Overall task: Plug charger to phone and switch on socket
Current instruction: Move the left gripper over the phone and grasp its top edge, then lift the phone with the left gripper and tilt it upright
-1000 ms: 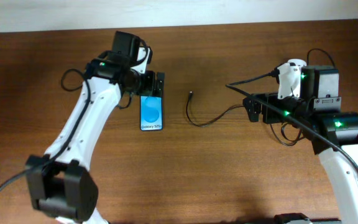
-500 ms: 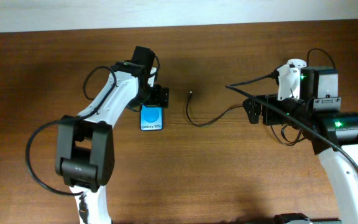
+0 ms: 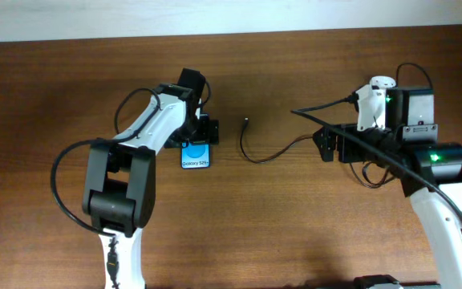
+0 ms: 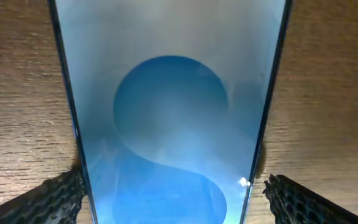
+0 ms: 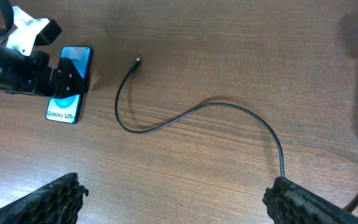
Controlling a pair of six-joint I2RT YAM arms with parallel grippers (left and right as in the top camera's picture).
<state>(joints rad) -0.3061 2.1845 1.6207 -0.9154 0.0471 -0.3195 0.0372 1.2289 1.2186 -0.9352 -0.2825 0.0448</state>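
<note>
Wooden table: the phone lies between parted jaws of the left gripper, long axis straight ahead; the right gripper, also parted, has the charger tip ahead-left.

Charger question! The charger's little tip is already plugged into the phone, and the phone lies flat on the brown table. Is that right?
Not quite. The charger is not plugged in. Its tip lies bare on the table, apart from the phone, off to one side of it. The right wrist view shows this. The phone does lie flat on the brown table.
</note>
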